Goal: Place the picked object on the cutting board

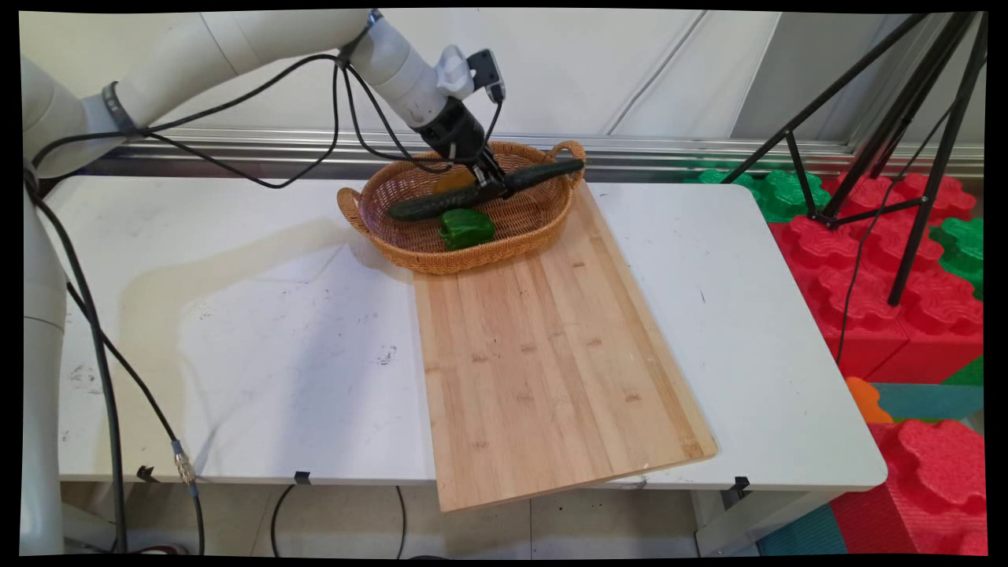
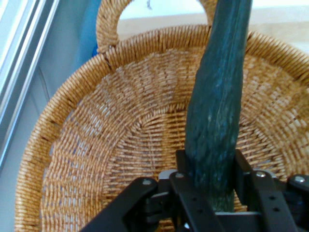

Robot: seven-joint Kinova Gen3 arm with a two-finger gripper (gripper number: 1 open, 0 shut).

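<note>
A: While nothing is sitting on its near part, the bamboo cutting board (image 1: pixel 551 362) is lying nearest the camera, overhanging the near edge of the white table (image 1: pixel 236 331).

B: And past the board?

A: Its far end is tucking under the wicker basket (image 1: pixel 425 256). A green bell pepper (image 1: pixel 466 227) is resting in the basket's near side.

B: Gripper?

A: The gripper (image 1: pixel 492 187) is reaching down into the basket and pinching a dark green cucumber (image 1: pixel 441 201) around its middle. From the hand view, the two fingers (image 2: pixel 246 169) are pressing against both flanks of the cucumber (image 2: pixel 217 121), which is running away over the basket floor toward the far handle (image 2: pixel 116 19).

B: Lifted or lying?

A: Looks held; one end is poking over the right rim, the other is pointing left above the weave. Can't tell whether it's touching the rim.

B: Anything behind?

A: Something orange is showing under the gripper, mostly hidden. Farther right, a black tripod (image 1: pixel 890 142) is standing over red and green foam blocks (image 1: pixel 882 260).
</note>
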